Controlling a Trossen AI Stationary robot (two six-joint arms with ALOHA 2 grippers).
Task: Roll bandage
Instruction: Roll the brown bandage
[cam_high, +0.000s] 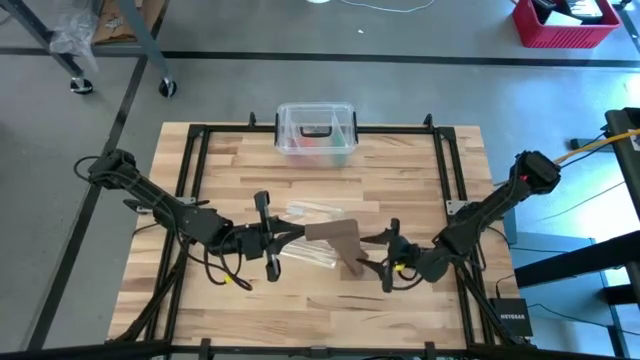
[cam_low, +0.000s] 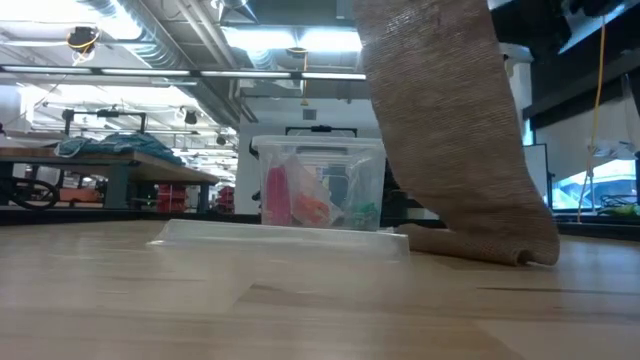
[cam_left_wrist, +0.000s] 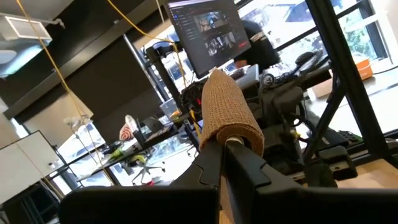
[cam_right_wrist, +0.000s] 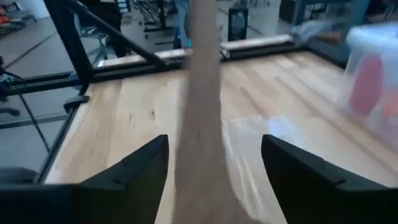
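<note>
- Wooden tabletop (cam_high: 230, 160) inside a dark frame fills the high view, with grey workshop floor around it and monitors and benches in the room beyond.
- At the table's far edge sits a clear plastic box (cam_high: 316, 131) with a black handle; colourful items show through its wall in the low view.
- A clear plastic bag (cam_high: 312, 248) lies flat near the middle of the table, just beside the working area.
- The 2 arms meet at the centre of the near half, reaching in from opposite sides.
- The left gripper (cam_high: 266, 238) is clamped tight on one end of the bandage (cam_high: 340, 240); its wrist view shows the brown fabric draped over the fingertips (cam_left_wrist: 239, 152), apparently wrapped around them (the curl may be only a single turn, which is hard to judge from that angle).
- The right gripper (cam_high: 386, 257) has its fingers spread wide, 1 on each side of the strip; in its wrist view the bandage (cam_right_wrist: 200, 124) hangs between them without either pad visibly pressing it, so it seems to guide rather than hold.
- From the raised end the strip (cam_low: 450, 140) drops to the wood, where its lower end lies folded on the surface.
- Progress looks early: 1 end is secured and lifted, but no compact roll exists yet.
- Most of the length appears loose, so nearly all the winding remains.
</note>
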